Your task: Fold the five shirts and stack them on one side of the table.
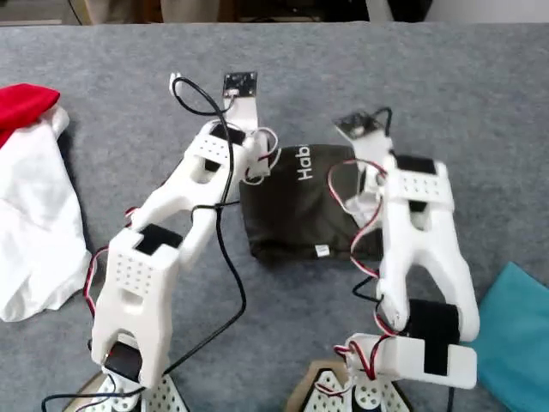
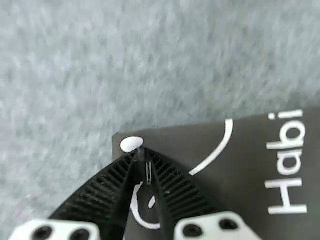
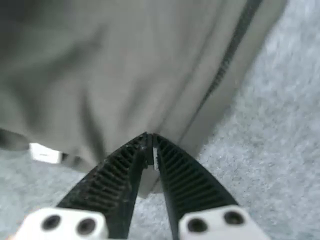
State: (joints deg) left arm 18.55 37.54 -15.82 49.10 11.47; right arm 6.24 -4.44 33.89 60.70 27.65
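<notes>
Grey counter (image 1: 429,77), black shirt (image 1: 292,215) in the middle, left hand (image 2: 145,157) and right hand (image 3: 150,142) both pinched closed on its edge. I'd lift evenly so the fold stays square.

The table (image 1: 480,86) wears a grey, felt-like cover, matt and fuzzy. The black shirt (image 1: 292,210), nipped at its edges by both pincers, is smooth matt cloth. The white print just beside the left pincer (image 2: 145,157) lies flat and opaque. That pincer's fingers (image 2: 172,192) are black plastic, ribbed on the inner faces, on a white plastic mount. The right pincer (image 3: 150,145) is made the same. Well away from the left pincer lie a soft, creased white shirt (image 1: 34,223) and red cloth (image 1: 21,103). Well off the right pincer lies smooth teal cloth (image 1: 515,335).
</notes>
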